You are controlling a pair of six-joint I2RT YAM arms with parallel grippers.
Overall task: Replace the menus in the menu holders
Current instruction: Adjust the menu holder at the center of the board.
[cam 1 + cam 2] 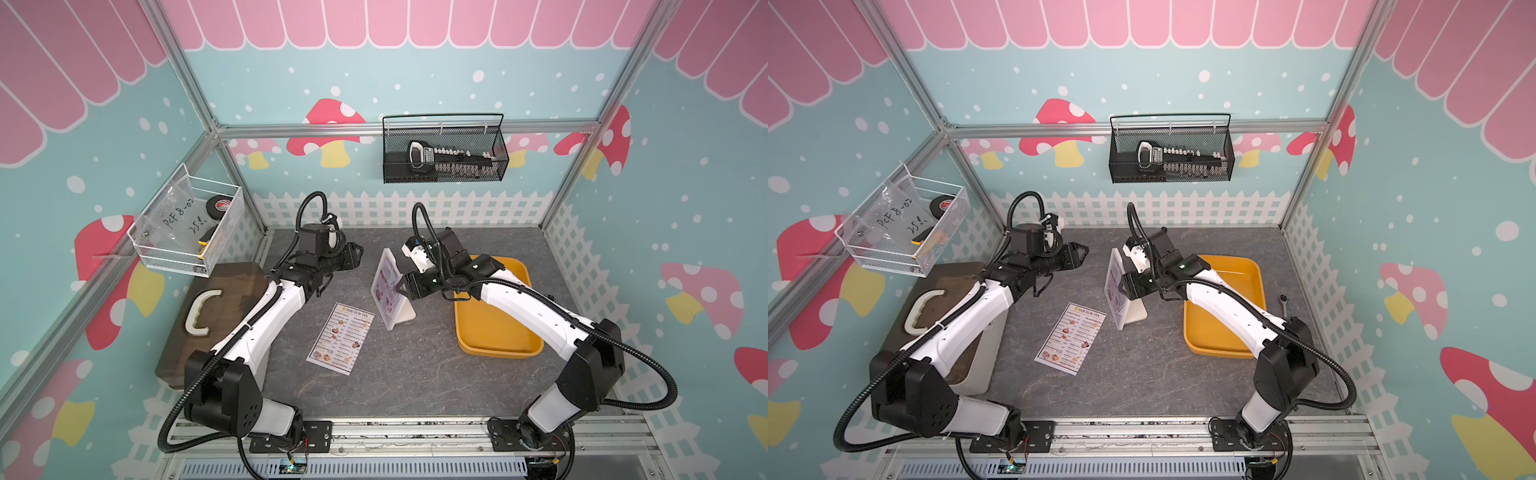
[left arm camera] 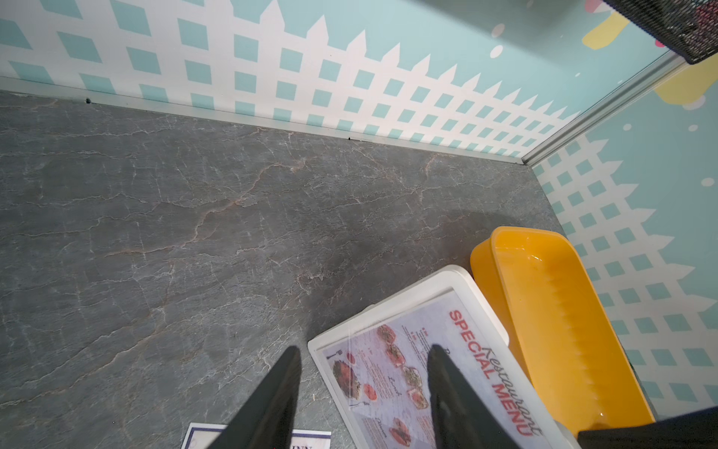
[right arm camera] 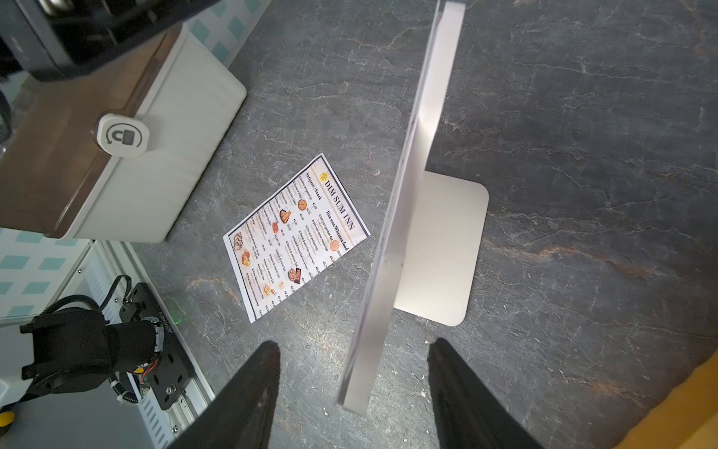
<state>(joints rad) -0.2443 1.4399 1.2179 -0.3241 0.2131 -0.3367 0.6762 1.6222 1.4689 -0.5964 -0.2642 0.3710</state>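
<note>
A white menu holder (image 1: 405,313) (image 1: 1136,311) stands upright mid-table with the red-headed "SPECIAL MENU" sheet (image 2: 388,369) (image 1: 384,286) in its frame. The "DIM SUM INN" menu (image 1: 340,338) (image 1: 1070,338) (image 3: 295,233) lies flat on the table, left of the holder. My right gripper (image 1: 402,286) (image 3: 355,344) is open and straddles the holder's upper edge (image 3: 412,194), with a gap on each side. My left gripper (image 1: 357,253) (image 2: 364,349) hovers open behind and left of the holder, holding nothing.
A yellow tray (image 1: 498,353) (image 2: 544,311) sits right of the holder, under my right arm. A box with a brown lid and white handle (image 1: 216,307) stands at the left edge. A black mesh basket (image 1: 444,153) and a white wire basket (image 1: 187,224) hang on the walls.
</note>
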